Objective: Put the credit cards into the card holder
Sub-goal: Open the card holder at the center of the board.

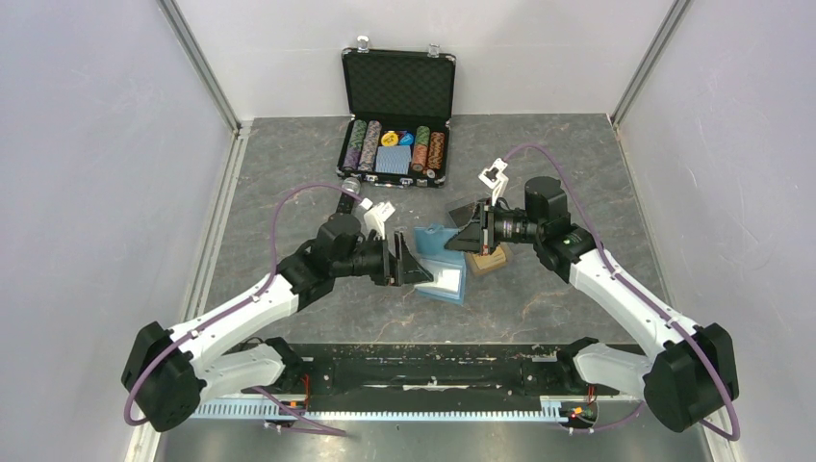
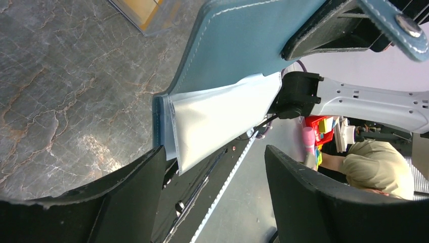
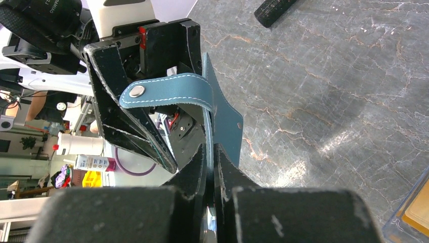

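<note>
Plainly, right fingers (image 3: pixel 222 172) clamped the soft teal-blue leather card holder (image 2: pixel 238 45); left fingers (image 2: pixel 146 177) stood apart at its white pocket (image 2: pixel 217 116); flat orange-yellow credit cards (image 3: pixel 417 215) lay nearer the right arm.

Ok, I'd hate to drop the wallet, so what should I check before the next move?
1. Right gripper shut on card holder: ok.
2. Snap tab undone: ok.
3. Left gripper open: ok.
4. Inner pocket exposed toward the left fingers: ok.
5. Credit cards in a gripper: not ok; they lie in the clear box.
</note>
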Controlling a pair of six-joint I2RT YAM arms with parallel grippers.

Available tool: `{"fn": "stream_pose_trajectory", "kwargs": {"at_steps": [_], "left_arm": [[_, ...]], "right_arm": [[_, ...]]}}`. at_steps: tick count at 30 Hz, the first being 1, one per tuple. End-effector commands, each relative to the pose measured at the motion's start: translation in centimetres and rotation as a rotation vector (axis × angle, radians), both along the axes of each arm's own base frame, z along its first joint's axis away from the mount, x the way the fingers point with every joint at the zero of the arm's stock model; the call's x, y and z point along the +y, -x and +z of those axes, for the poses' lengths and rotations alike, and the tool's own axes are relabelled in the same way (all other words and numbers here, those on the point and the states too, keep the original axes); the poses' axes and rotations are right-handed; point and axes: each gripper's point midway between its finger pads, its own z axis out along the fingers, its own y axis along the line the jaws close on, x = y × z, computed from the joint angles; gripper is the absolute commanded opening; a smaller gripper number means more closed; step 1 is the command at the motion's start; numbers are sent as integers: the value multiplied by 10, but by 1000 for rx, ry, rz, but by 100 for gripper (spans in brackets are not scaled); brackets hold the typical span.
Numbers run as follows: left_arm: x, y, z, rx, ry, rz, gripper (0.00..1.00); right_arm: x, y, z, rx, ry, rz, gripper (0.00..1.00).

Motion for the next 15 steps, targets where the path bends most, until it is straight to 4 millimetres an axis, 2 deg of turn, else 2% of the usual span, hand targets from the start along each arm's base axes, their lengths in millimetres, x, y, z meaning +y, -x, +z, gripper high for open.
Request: {"fn": "stream_pose_trajectory", "kwargs": {"at_steps": [1, 5, 9, 15], "left_arm": [[-7, -3, 12, -11, 52, -6, 77], [-8, -3, 10, 1, 58, -2, 74], [-17, 0, 28, -24, 152, -50, 60], [-18, 2, 57, -83, 266, -42, 60]], "right_arm": [[0, -1, 14, -55, -32, -4, 0], [0, 0, 13, -50, -31, -3, 0], [0, 0, 12, -48, -30, -4, 0], [0, 0, 13, -44, -33, 0, 0]]}}
